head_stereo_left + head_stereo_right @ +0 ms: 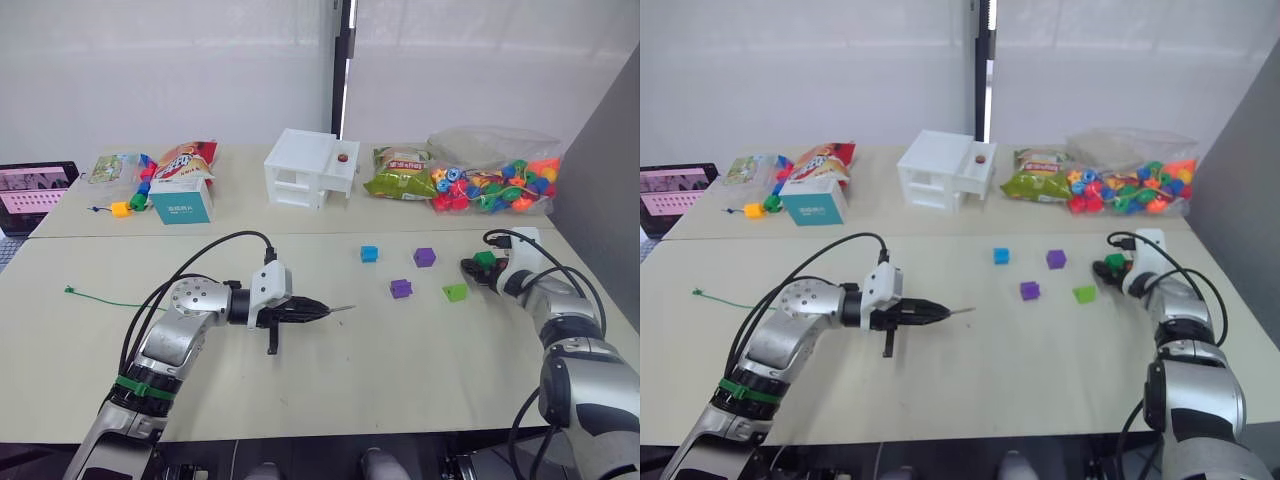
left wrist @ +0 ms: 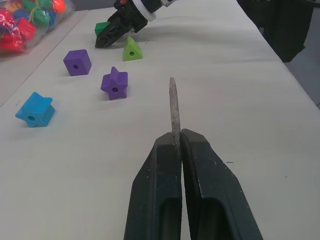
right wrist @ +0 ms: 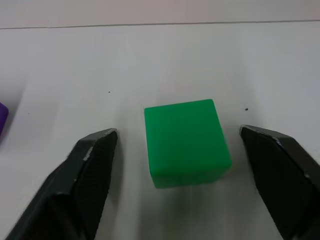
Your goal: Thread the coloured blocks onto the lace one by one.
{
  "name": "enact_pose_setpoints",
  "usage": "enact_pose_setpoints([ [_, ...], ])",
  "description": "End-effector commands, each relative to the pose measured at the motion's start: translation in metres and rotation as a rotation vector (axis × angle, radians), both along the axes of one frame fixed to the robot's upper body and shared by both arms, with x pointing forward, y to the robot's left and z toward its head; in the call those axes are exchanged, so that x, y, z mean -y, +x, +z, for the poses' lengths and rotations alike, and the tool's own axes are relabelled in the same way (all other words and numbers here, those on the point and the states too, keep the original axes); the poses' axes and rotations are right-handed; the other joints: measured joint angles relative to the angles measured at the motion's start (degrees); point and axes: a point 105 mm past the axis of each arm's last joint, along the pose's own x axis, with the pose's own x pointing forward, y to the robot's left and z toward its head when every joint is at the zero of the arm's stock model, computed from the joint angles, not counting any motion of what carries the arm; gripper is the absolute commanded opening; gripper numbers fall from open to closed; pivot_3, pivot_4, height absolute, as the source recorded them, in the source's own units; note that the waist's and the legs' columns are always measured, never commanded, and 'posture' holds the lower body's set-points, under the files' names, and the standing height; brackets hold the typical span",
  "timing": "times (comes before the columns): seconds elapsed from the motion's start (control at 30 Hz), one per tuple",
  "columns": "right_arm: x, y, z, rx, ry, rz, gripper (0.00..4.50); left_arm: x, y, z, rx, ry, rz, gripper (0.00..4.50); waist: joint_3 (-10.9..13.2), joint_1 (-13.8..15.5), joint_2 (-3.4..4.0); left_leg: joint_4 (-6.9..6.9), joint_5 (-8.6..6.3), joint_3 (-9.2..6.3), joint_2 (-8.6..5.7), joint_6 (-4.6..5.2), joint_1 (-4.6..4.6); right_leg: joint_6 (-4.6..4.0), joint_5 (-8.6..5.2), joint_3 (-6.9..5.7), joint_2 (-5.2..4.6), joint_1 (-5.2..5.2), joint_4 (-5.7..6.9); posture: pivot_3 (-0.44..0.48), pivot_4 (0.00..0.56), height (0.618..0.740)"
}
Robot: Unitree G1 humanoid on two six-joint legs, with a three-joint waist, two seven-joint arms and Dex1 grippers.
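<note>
The left gripper (image 1: pixel 318 309) is hovering over the near table (image 1: pixel 330 375), its two black fingers (image 2: pixel 165 200) pressing together on the lace (image 1: pixel 105 299) just behind the stiff brownish tip (image 2: pixel 173 107), which is sticking out past them toward the blocks. The thin green cord is trailing away across the tabletop to the robot's far left, ending in a small knot (image 1: pixel 70 290).

Moving rightward, the coloured blocks are lying loose on the table: a blue block (image 1: pixel 369 254) farthest left, then a purple star-shaped block (image 1: pixel 400 288) nearer the robot and a purple cube (image 1: pixel 424 257) behind it, all apart from one another. The light green wedge (image 1: pixel 455 292) is sitting just to the right of the purple star.

At the right, the right gripper (image 1: pixel 478 268) is reaching down to the dark green cube (image 3: pixel 185 142), its fingers (image 3: pixel 82 182) spreading wide on either side of the cube without touching it; the cube is resting flat on the table between them.

On the far table, a white drawer cabinet (image 1: pixel 308 168) and a clear bag of beads (image 1: pixel 500 180) are standing well behind the blocks.
</note>
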Motion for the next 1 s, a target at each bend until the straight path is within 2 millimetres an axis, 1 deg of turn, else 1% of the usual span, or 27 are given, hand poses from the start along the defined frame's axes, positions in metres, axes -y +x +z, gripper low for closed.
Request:
enact_pose_setpoints([
  [0.03,-0.002,0.006,0.018,0.066,-0.031,0.015,2.69,-0.001,-0.002,0.009,0.036,-0.002,0.003,0.0,0.0,-0.2,0.0,0.0,0.0,0.0,0.0,0.0,0.0,0.01,0.01,0.0,0.0,0.0,0.0,0.0,0.15,0.74],
  [0.1,-0.002,0.007,0.02,0.074,-0.051,0.017,1.94,-0.002,-0.003,0.008,0.035,0.006,0.003,0.0,0.0,-0.5,0.0,0.0,0.0,0.0,0.0,0.0,0.0,0.02,0.01,0.0,0.01,0.0,0.0,0.0,0.15,0.74],
  [0.17,0.001,0.006,0.024,0.092,-0.057,0.009,1.29,-0.002,-0.003,0.007,0.032,0.009,-0.001,0.0,0.0,-0.7,0.02,-0.02,0.0,-0.01,0.0,0.0,0.0,0.02,0.01,0.0,0.0,-0.01,0.01,0.0,0.15,0.74],
  [0.2,0.003,0.006,0.029,0.113,-0.061,0.002,1.18,-0.001,-0.004,0.007,0.031,0.013,-0.007,0.0,0.0,-0.7,0.02,-0.02,0.0,-0.01,0.0,0.0,-0.01,0.01,0.01,0.0,0.01,-0.02,0.01,0.0,0.15,0.74],
  [0.3,0.01,0.004,0.041,0.151,-0.088,-0.001,1.18,0.0,-0.005,0.006,0.03,0.023,-0.022,0.0,0.0,-0.7,0.03,-0.02,0.0,-0.01,0.0,0.0,-0.02,0.01,0.01,0.01,0.0,-0.04,0.02,0.0,0.15,0.74],
  [0.37,0.01,-0.004,0.055,0.191,-0.112,0.016,1.18,0.001,-0.005,0.005,0.028,0.03,-0.035,0.0,0.0,-0.5,0.07,-0.03,0.0,-0.01,0.0,0.0,-0.04,0.02,0.01,0.0,0.0,-0.06,0.03,0.0,0.15,0.74],
  [0.43,0.003,-0.018,0.067,0.233,-0.125,0.02,1.18,0.002,-0.005,0.003,0.023,0.034,-0.047,0.0,0.0,-0.1,0.11,-0.02,0.0,-0.11,-0.01,0.01,-0.2,0.02,0.01,-0.05,-0.01,-0.16,0.06,0.0,0.15,0.74],
  [0.5,-0.01,-0.032,0.07,0.236,-0.161,0.048,1.18,0.003,-0.005,0.002,0.02,0.038,-0.056,0.0,-0.1,0.1,0.17,0.03,0.0,-0.09,-0.02,0.0,-0.42,0.04,0.03,-0.02,-0.02,-0.44,0.16,0.0,0.15,0.74],
  [0.53,-0.028,-0.043,0.07,0.244,-0.135,0.082,1.18,0.004,-0.005,-0.001,0.015,0.044,-0.068,0.0,-0.1,0.2,0.17,0.05,0.0,-0.06,-0.04,-0.01,-0.56,0.04,0.03,0.02,-0.03,-0.68,0.24,0.0,0.15,0.74],
  [0.57,-0.048,-0.058,0.069,0.247,-0.122,0.111,1.18,0.006,-0.005,-0.003,0.012,0.053,-0.085,0.0,-0.1,0.2,0.18,0.08,0.02,-0.01,-0.05,-0.03,-0.69,0.03,0.04,0.06,-0.03,-0.88,0.64,0.0,0.15,0.74],
  [0.6,-0.061,-0.069,0.068,0.245,-0.109,0.126,1.18,0.008,-0.006,-0.005,0.01,0.058,-0.096,0.0,-0.1,0.3,0.2,0.1,0.02,-0.02,-0.02,-0.03,-0.76,0.02,0.04,0.06,0.0,-0.97,0.75,0.0,0.15,0.74],
  [0.63,-0.08,-0.085,0.063,0.242,-0.073,0.136,1.18,0.01,-0.006,-0.005,0.005,0.059,-0.109,0.0,-0.1,0.2,0.2,0.08,0.02,-0.07,0.02,-0.03,-0.77,0.02,0.04,0.04,0.05,-1.01,0.86,0.0,0.15,0.74],
  [0.67,-0.094,-0.1,0.055,0.23,-0.046,0.132,1.18,0.012,-0.005,-0.006,0.001,0.063,-0.121,0.0,-0.1,0.4,0.22,0.08,0.01,-0.08,0.03,-0.02,-0.75,0.01,0.05,0.05,0.07,-1.03,0.9,0.0,0.15,0.74],
  [0.7,-0.103,-0.111,0.051,0.219,-0.025,0.124,1.18,0.013,-0.005,-0.007,-0.001,0.065,-0.129,0.0,-0.1,0.6,0.22,0.06,0.03,-0.1,0.02,-0.04,-0.78,0.0,0.05,0.04,0.06,-1.05,0.92,0.0,0.15,0.74],
  [0.73,-0.108,-0.118,0.049,0.21,-0.012,0.114,1.18,0.013,-0.005,-0.007,-0.002,0.067,-0.134,0.0,-0.1,0.7,0.22,0.08,0.03,-0.11,0.01,-0.04,-0.76,0.0,0.05,0.03,0.06,-1.05,0.89,0.0,0.15,0.74],
  [0.83,-0.126,-0.138,0.028,0.149,-0.005,0.104,1.18,0.013,-0.006,-0.009,-0.005,0.08,-0.155,0.0,-0.1,1.0,0.24,0.19,0.05,-0.04,-0.16,-0.08,-0.72,0.02,0.08,0.1,-0.07,-0.96,0.61,0.0,0.15,0.74],
  [0.9,-0.129,-0.146,0.016,0.116,-0.005,0.086,1.18,0.014,-0.006,-0.01,-0.008,0.084,-0.166,0.0,-0.1,1.3,0.23,0.2,0.05,-0.06,-0.14,-0.09,-0.58,0.02,0.1,0.07,-0.03,-0.76,0.5,0.0,0.15,0.74],
  [1.0,-0.132,-0.151,-0.004,0.082,0.066,0.011,1.18,0.016,-0.004,-0.013,-0.005,0.096,-0.178,0.0,-0.1,1.1,0.23,0.18,0.05,-0.04,-0.09,-0.08,-0.47,0.02,0.1,0.07,0.03,-0.73,0.53,0.0,0.15,0.74],
])
